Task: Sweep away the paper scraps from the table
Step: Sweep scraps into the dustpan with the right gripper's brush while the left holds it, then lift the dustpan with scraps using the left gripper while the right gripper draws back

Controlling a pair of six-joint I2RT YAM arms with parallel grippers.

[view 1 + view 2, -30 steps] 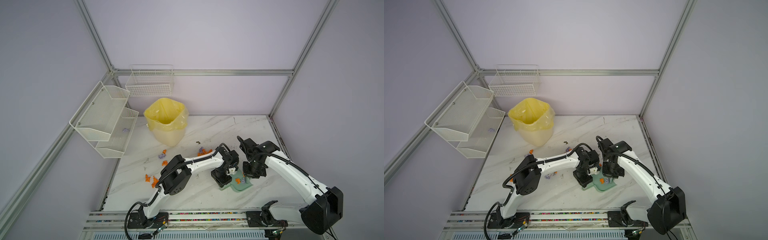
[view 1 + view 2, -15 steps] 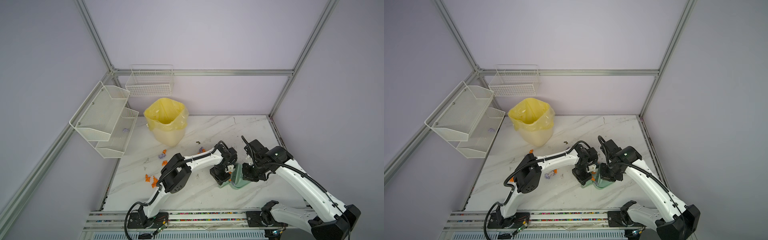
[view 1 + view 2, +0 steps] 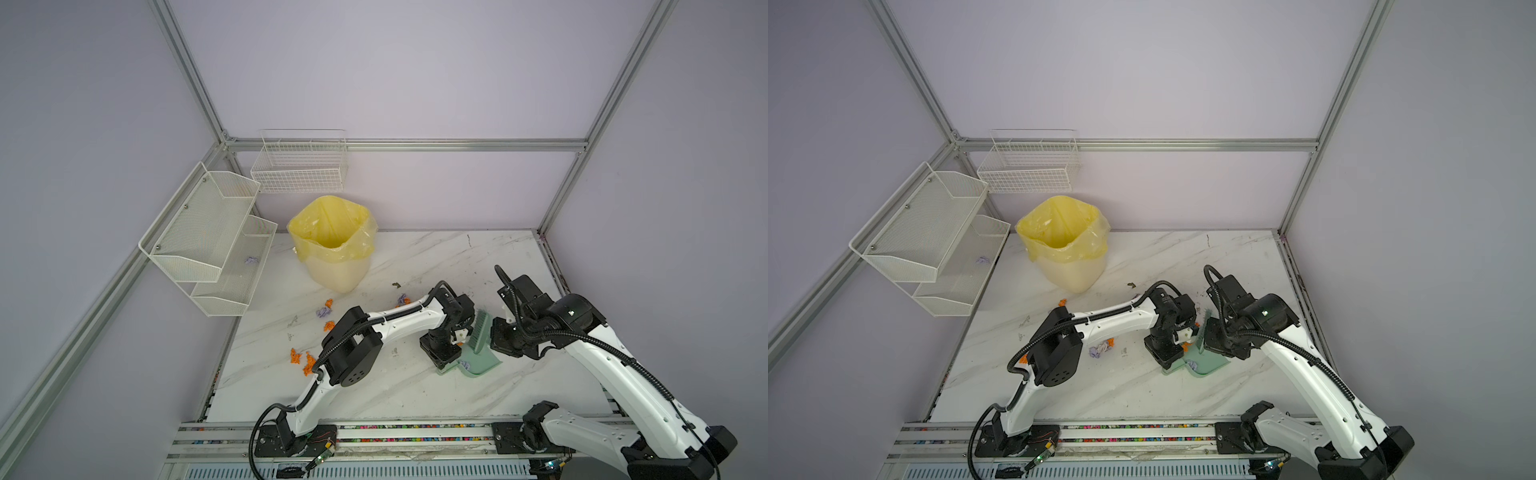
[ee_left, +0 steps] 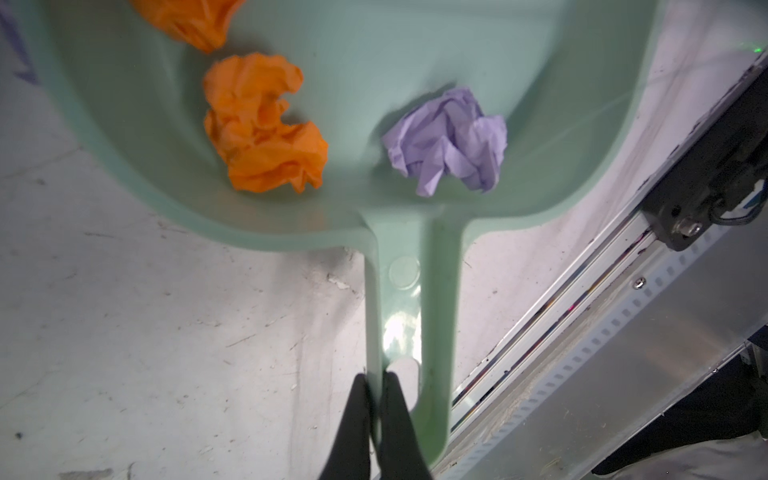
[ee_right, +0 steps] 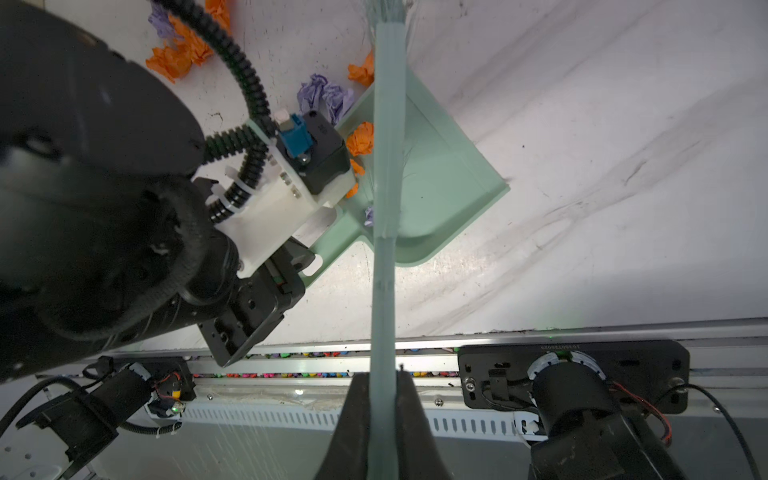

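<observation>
Well, both of your tools are clamped. The left tool (image 4: 376, 380) pinches the thin edge of the mint-green dustpan (image 4: 415, 62) handle. The right tool (image 5: 382, 378) is closed on the handle of the matching brush (image 5: 388, 124), whose head stands over the pan. Some paper scraps (image 4: 262, 137) lie inside the pan, orange wads and a lavender one (image 4: 449, 141). More sit just outside its lip (image 5: 324, 93). Others are scattered over the marble surface (image 3: 436, 257) toward the yellow-lined bin (image 3: 332, 245), with an orange cluster (image 3: 309, 365) beside the left arm's elbow. One lavender wad (image 3: 251, 260) rests in the lower wire shelf, off the surface. Expect these crumpled wads to be very light and springy, so they will likely skip or roll ahead of the bristles rather than slide. Short, low strokes with the pan's lip flat on the surface should suit them. Your hold on the pan is narrow and far from its mouth, so it may pivot. Carry it level, or the loose wads could tumble out.
</observation>
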